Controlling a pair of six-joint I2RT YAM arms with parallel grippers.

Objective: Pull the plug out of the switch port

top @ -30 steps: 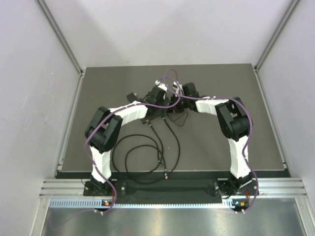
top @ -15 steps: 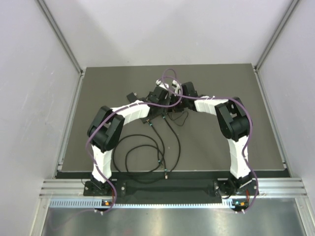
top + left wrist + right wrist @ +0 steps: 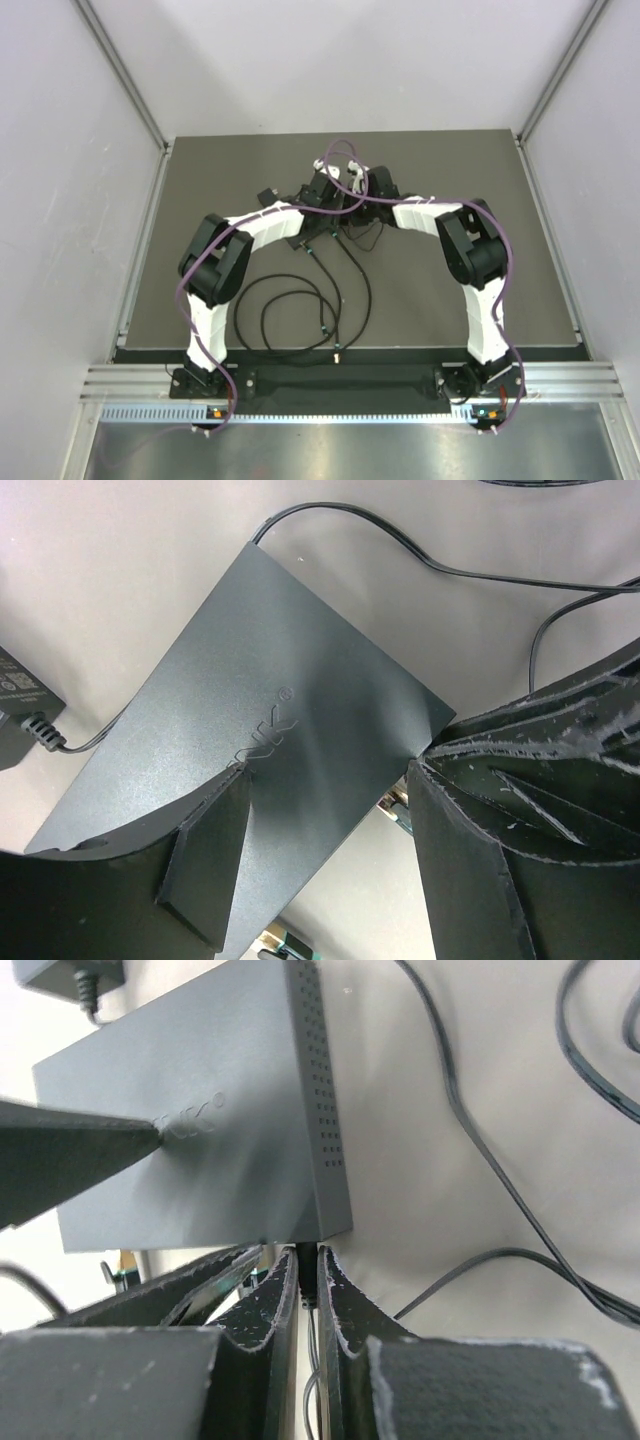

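The switch [image 3: 300,700] lies flat on the table [image 3: 470,190], toward its far middle, under both wrists. The left pincer [image 3: 330,780] stands spread wide, with one finger [image 3: 200,860] resting on the switch's top face and the other by its corner. The right pincer [image 3: 308,1254] is pinched nearly closed on the plug [image 3: 309,1278], which sits against the switch's narrow edge — whether it is seated, I cannot tell. Loose black cables [image 3: 300,310] loop nearer the bases.
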